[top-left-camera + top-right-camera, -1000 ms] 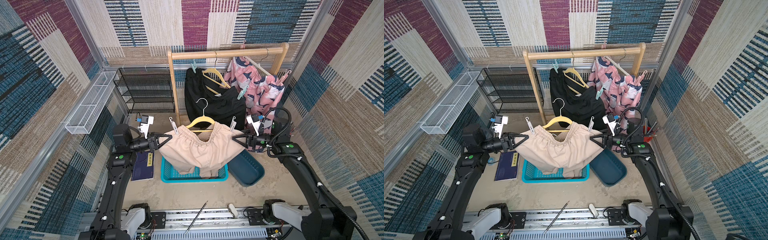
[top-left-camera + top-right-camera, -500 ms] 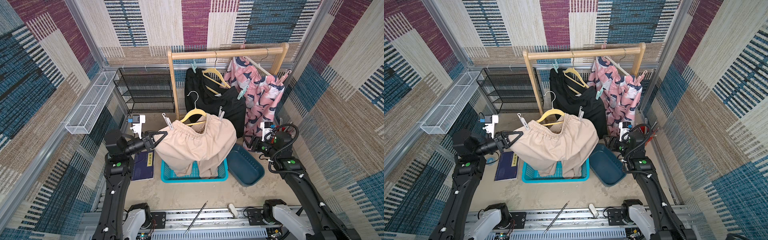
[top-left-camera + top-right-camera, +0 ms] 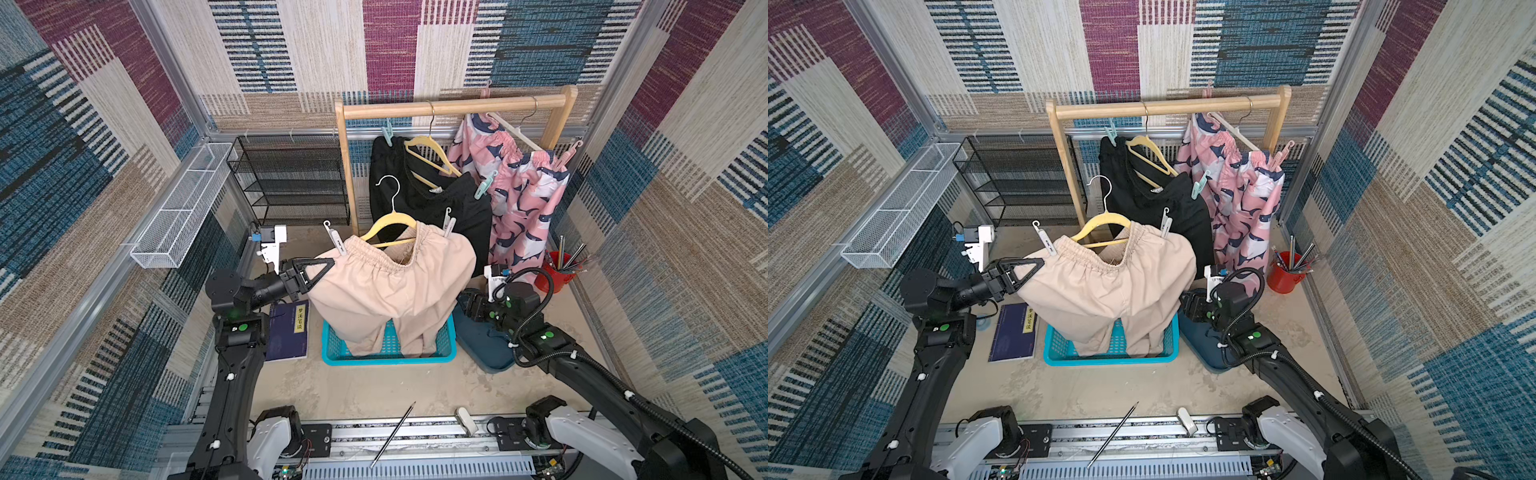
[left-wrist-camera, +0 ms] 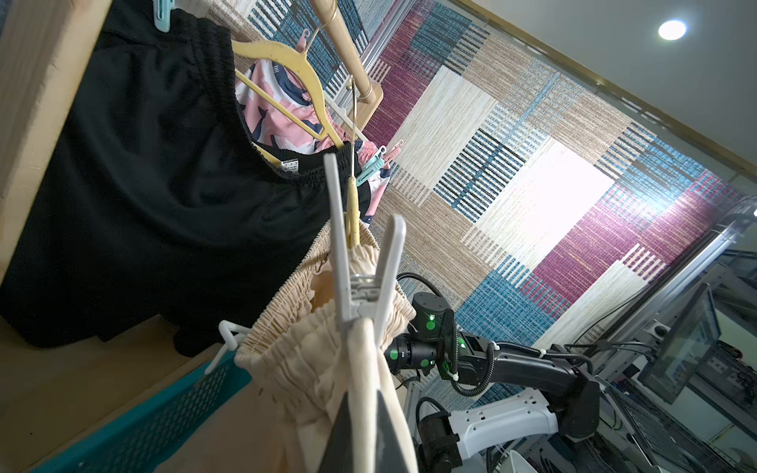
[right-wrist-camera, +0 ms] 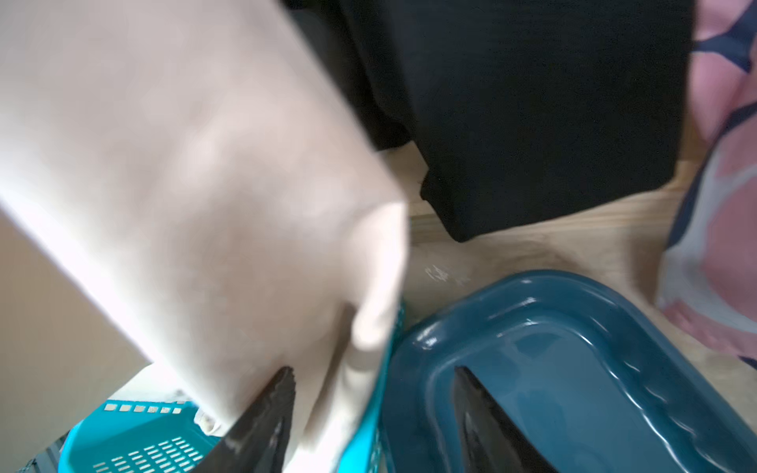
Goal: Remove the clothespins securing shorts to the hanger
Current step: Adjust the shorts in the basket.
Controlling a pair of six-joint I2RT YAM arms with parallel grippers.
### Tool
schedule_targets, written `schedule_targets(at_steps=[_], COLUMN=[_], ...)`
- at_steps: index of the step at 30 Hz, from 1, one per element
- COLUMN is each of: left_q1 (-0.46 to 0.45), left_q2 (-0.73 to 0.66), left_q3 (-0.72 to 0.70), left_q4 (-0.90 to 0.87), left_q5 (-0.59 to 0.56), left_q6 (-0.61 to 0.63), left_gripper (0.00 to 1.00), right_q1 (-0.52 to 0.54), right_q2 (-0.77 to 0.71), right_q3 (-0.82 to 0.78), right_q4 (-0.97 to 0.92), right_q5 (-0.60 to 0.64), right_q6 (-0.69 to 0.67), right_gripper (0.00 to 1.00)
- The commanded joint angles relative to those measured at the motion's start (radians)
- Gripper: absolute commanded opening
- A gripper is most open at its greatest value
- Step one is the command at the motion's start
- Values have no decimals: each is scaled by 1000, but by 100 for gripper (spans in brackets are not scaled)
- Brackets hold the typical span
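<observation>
Beige shorts (image 3: 390, 291) hang on a yellow hanger (image 3: 388, 224) off the rail, over the teal basket. Two white clothespins (image 3: 334, 240) (image 3: 448, 220) clip the waistband to it. My left gripper (image 3: 326, 266) is shut on the waistband's left edge just below one white clothespin (image 4: 360, 282), with fabric pinched between the jaws (image 4: 370, 413). My right gripper (image 5: 372, 381) stands open and empty, low beside the shorts' leg; in both top views the shorts hide its tips. Black shorts (image 3: 428, 199) and pink printed shorts (image 3: 523, 195) hang on the rail with teal clothespins (image 3: 483, 186) and a pink one (image 3: 572, 150).
A teal basket (image 3: 386, 359) sits under the beige shorts, with a dark blue tray (image 3: 486, 353) to its right and a book (image 3: 289, 330) to its left. A red cup of pens (image 3: 557, 277), a black wire shelf (image 3: 291, 178) and the wooden rack (image 3: 453, 106) stand behind.
My right gripper has come off the shorts' right side and dropped low by the tray. The shorts and hanger swung left and now hang from my left gripper alone.
</observation>
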State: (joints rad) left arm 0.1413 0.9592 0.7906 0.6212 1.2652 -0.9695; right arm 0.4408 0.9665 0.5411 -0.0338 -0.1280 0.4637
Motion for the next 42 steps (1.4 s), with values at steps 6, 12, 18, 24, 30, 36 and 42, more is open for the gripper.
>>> schedule_targets(at_steps=[6, 12, 18, 24, 30, 36, 42], left_q1=[-2, -2, -2, -2, -2, -2, -3], left_q2=[14, 40, 14, 24, 32, 37, 31], left_q3=[-35, -48, -16, 20, 63, 101, 101], left_q4=[86, 39, -311, -453, -614, -710, -722], left_q5=[15, 26, -7, -33, -59, -51, 30], left_q6=[-4, 42, 289, 382, 508, 593, 611], left_gripper=[0, 0, 0, 0, 0, 0, 0], right_q1=[205, 295, 297, 297, 260, -34, -249], right_q2=[56, 124, 78, -75, -182, -60, 28], right_q3=[-39, -45, -79, -93, -13, 211, 277], right_q4=[215, 267, 173, -82, -191, -150, -12], right_q5=[58, 19, -14, 87, 36, -395, -716], right_q6=[19, 17, 30, 147, 150, 25, -14], right_gripper=[62, 61, 61, 66, 66, 61, 61])
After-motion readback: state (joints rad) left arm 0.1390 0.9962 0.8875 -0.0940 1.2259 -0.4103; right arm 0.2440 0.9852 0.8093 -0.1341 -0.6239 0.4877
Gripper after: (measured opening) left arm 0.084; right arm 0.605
